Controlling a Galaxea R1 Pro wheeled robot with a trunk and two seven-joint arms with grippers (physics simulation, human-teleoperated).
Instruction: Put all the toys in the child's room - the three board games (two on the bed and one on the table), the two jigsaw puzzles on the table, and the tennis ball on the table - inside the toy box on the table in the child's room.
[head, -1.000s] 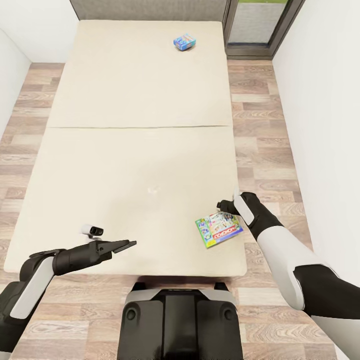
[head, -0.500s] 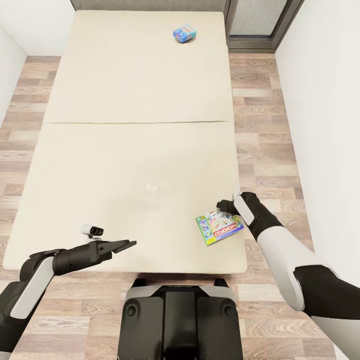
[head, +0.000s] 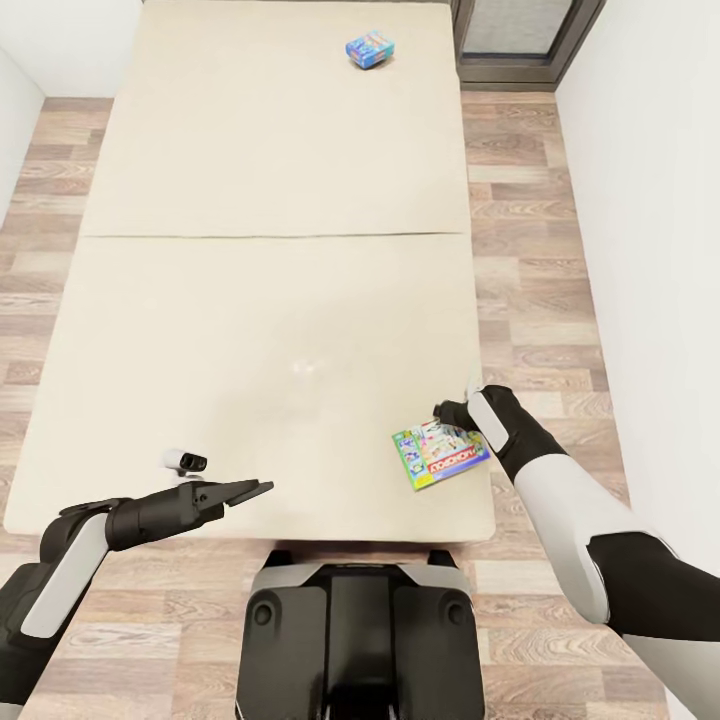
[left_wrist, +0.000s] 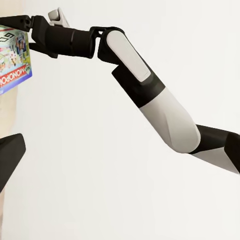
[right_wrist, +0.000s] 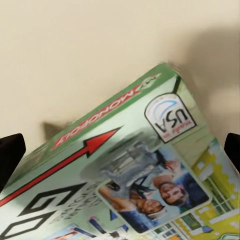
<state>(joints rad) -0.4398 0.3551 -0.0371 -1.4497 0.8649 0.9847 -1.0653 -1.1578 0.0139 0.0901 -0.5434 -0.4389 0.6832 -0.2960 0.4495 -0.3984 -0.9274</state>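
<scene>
At the near edge of the bed (head: 270, 330), the robot faces the mattress with both arms out. Compared with 1 s ago, the whole head view has slid: the seam and the far blue game sit higher in frame and the headboard has left the top edge, while both arms hold the same place in frame. Judgement: head, trunk or base moved, not the objects; nothing on the bed was displaced.

Left gripper (head: 258, 489) hovers over the near left of the mattress, fingers spread wide open, holding nothing.

Right gripper (head: 447, 410) hangs just at the far edge of the Monopoly box (head: 439, 457), which lies flat near the right near corner of the bed. Right wrist view shows its 2 finger tips spread wide to either side of the box (right_wrist: 130, 185), not clamped. Judgement: grasp not yet made; 0 of 2 bed games collected.

Readable print: red banner "MONOPOLY", a large "GO" with red arrow, and a small "USA" badge.

Farthest, the blue game (head: 369, 48) rests at the head end, right of centre; its lettering is too small to read.
</scene>
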